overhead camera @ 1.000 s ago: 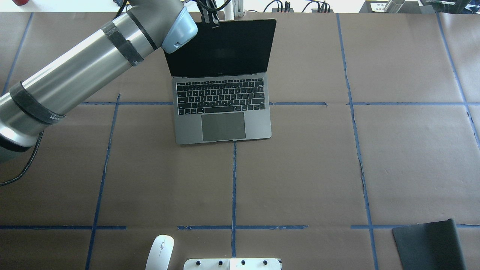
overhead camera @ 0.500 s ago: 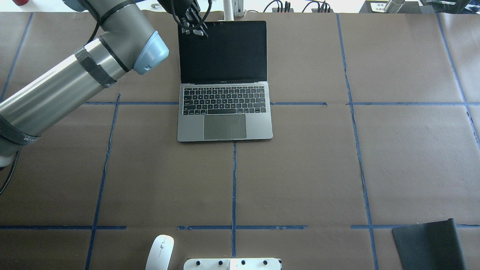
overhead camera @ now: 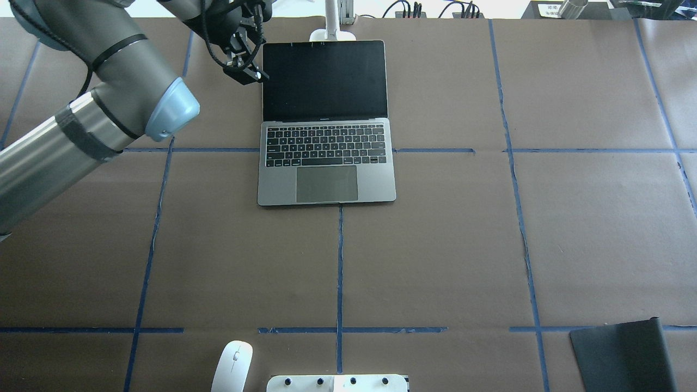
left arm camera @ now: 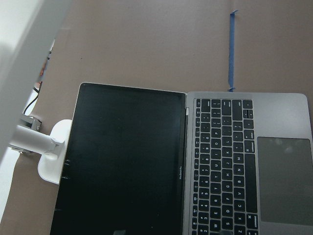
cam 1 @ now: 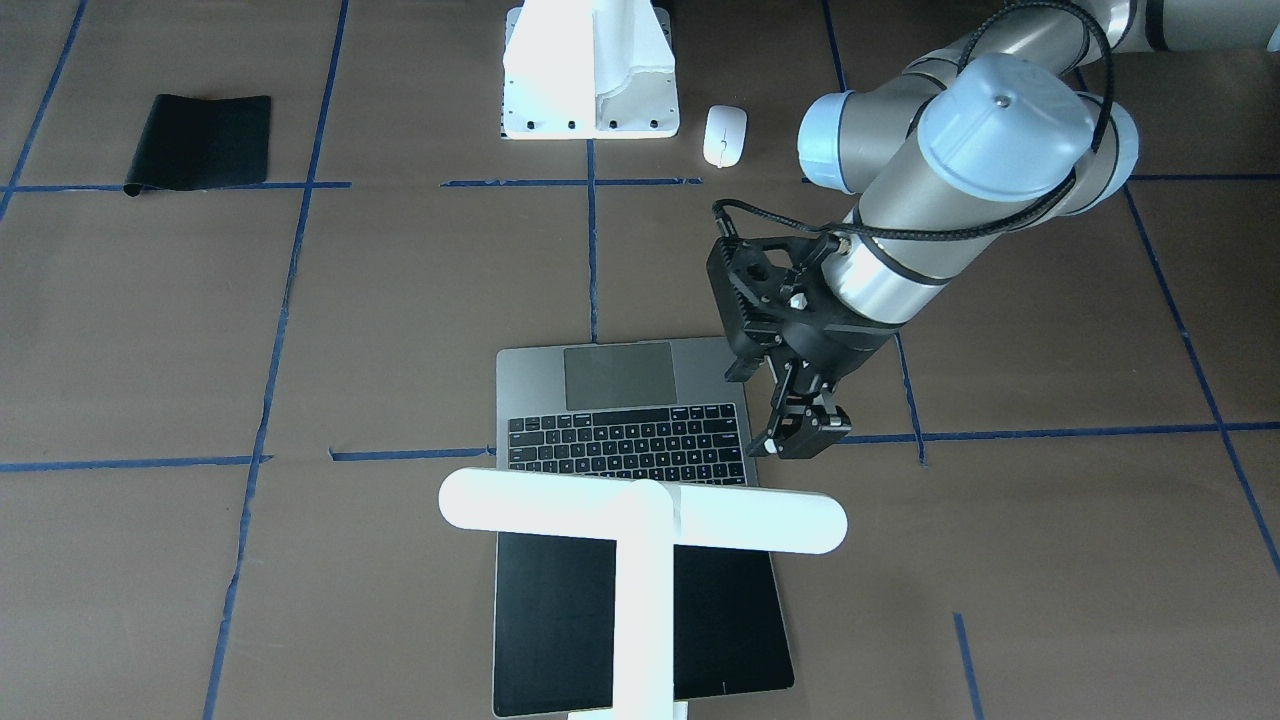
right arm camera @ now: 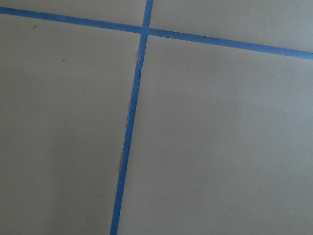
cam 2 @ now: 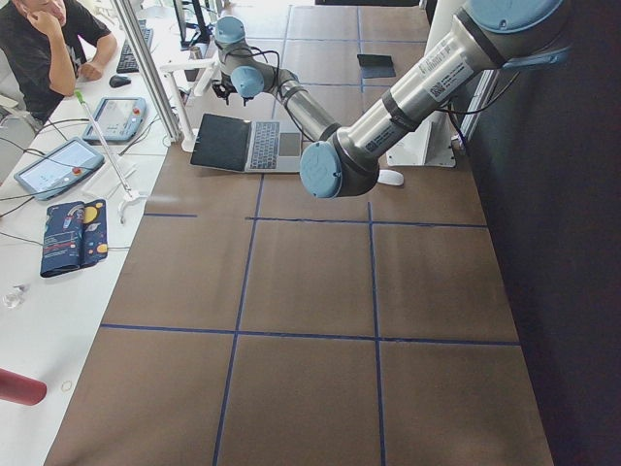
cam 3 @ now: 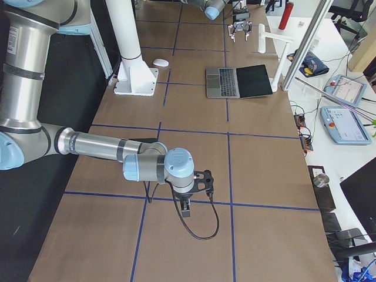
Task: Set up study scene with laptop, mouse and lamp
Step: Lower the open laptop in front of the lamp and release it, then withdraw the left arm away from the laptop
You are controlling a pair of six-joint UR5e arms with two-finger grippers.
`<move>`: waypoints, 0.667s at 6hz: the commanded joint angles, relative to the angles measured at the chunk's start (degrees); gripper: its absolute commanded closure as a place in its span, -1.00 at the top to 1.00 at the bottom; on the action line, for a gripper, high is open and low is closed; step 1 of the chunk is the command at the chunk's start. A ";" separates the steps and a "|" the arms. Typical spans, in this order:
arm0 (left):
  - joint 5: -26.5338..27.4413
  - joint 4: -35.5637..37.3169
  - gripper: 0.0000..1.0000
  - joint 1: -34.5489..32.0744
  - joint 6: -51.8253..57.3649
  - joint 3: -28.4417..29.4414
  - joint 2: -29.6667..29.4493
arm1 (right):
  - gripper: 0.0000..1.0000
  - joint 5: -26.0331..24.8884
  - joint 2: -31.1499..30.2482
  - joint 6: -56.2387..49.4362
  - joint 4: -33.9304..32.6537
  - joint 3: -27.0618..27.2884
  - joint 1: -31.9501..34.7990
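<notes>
The laptop (overhead camera: 326, 158) lies open at the table's far middle, with its black screen (cam 1: 640, 620) leaned far back and its keyboard toward the robot. My left gripper (overhead camera: 246, 71) hovers just off the screen's left edge, open and holding nothing, also shown as the left gripper (cam 1: 806, 436). The white lamp (cam 1: 640, 520) stands behind the laptop, its bar head over the hinge. The white mouse (overhead camera: 232, 366) rests near the robot's base. My right gripper (cam 3: 185, 209) hangs low over bare paper, far from everything. Whether it is open or shut I cannot tell.
A white blocky arm base (overhead camera: 337, 383) sits beside the mouse. A black mat (overhead camera: 626, 356) lies at the near right corner. Blue tape lines (overhead camera: 340, 261) cross the brown paper. A person (cam 2: 49, 39) sits at a side desk with tablets beyond the lamp.
My left gripper left the lid's top edge and moved left and nearer, beside the screen. The laptop turned square to the tape lines and its lid leaned further back.
</notes>
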 commanded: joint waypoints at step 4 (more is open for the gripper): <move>-0.38 15.97 0.80 -2.71 2.17 -25.43 20.64 | 1.00 0.35 0.09 0.17 1.31 0.33 0.00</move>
